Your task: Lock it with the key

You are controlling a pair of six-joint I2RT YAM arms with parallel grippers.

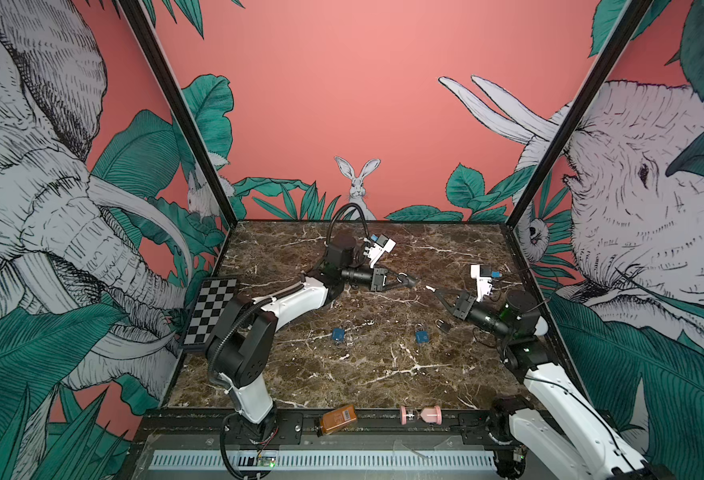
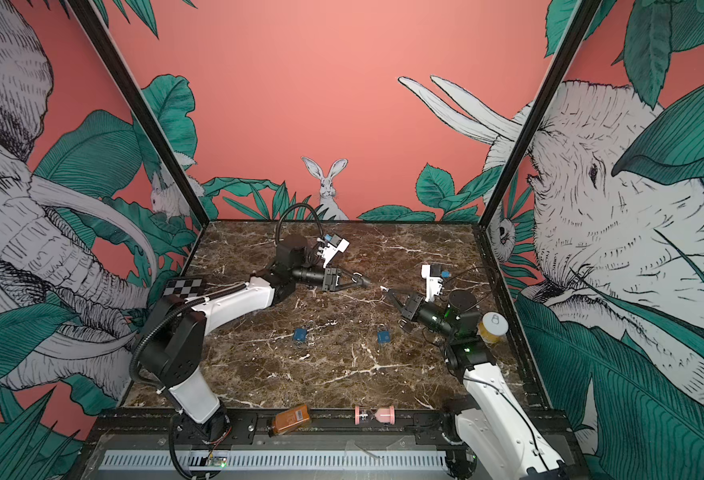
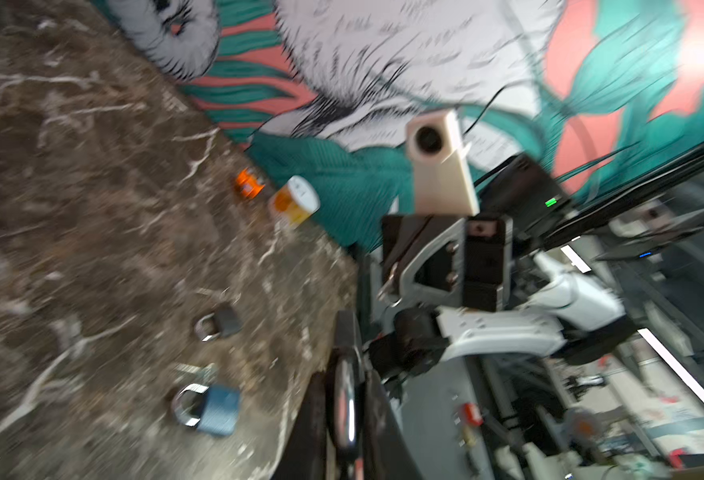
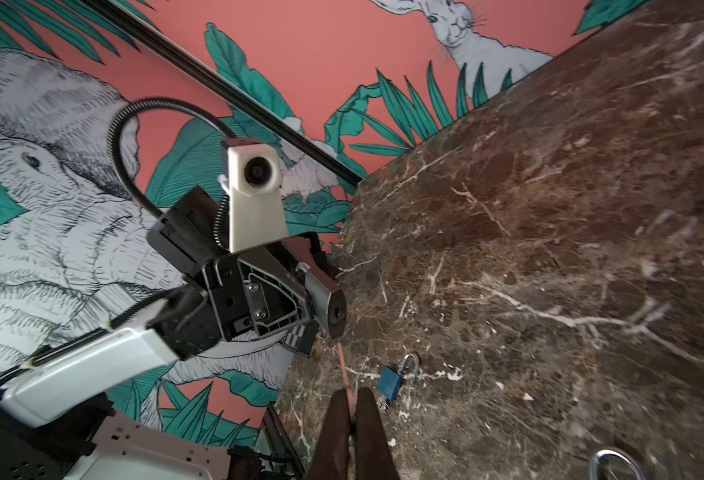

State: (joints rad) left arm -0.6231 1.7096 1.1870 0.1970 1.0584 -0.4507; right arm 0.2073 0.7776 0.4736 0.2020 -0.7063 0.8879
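No readable text, white label (image 1: 347, 414) on amber bottle (image 1: 332, 423) illegible

Left fingers (image 1: 394, 286) grip padlock (image 1: 410, 282); right fingers (image 1: 445, 294) grip key (image 1: 430, 287).

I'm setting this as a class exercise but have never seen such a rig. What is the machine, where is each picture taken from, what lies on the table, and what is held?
It is two robot arms over a marble table. The two wide pictures come from one camera head high at the front; the other two come from cameras on the arms' wrists, the left one blurred. The left gripper is shut on a grey padlock, its keyhole end facing the right gripper, which pinches a small key. Lying loose are two blue padlocks and a dark padlock. On the front rail lie an amber bottle and a pink hourglass.
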